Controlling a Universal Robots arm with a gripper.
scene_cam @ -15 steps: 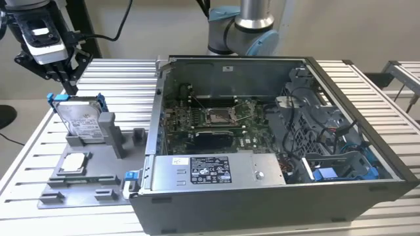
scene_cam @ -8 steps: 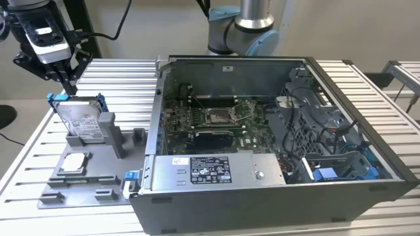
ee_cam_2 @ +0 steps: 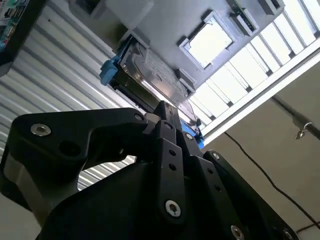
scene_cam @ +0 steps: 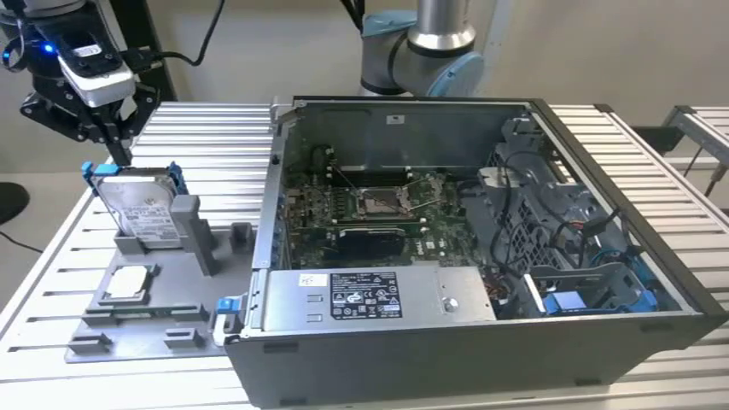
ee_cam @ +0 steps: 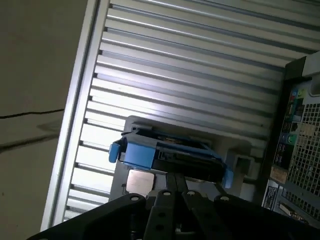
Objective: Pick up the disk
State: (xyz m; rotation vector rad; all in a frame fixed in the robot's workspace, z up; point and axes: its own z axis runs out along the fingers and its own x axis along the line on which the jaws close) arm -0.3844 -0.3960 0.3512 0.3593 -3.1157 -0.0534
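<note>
I see the disk (scene_cam: 142, 209) standing on edge in a grey stand (scene_cam: 194, 229) on the worktop (scene_cam: 211, 128), leaning back a little. It is flat silver-grey metal with a white label on its broad face and a blue bracket clipped round its edges. Its top edge sits just beneath my end effector (scene_cam: 119, 156).

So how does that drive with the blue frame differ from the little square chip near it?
The drive stands on edge in a grey holder; the chip lies flat. The drive is far bigger and oblong; the chip small and square. The drive wears a blue frame; the chip has none. Both are silvery, on one grey tray.
</note>
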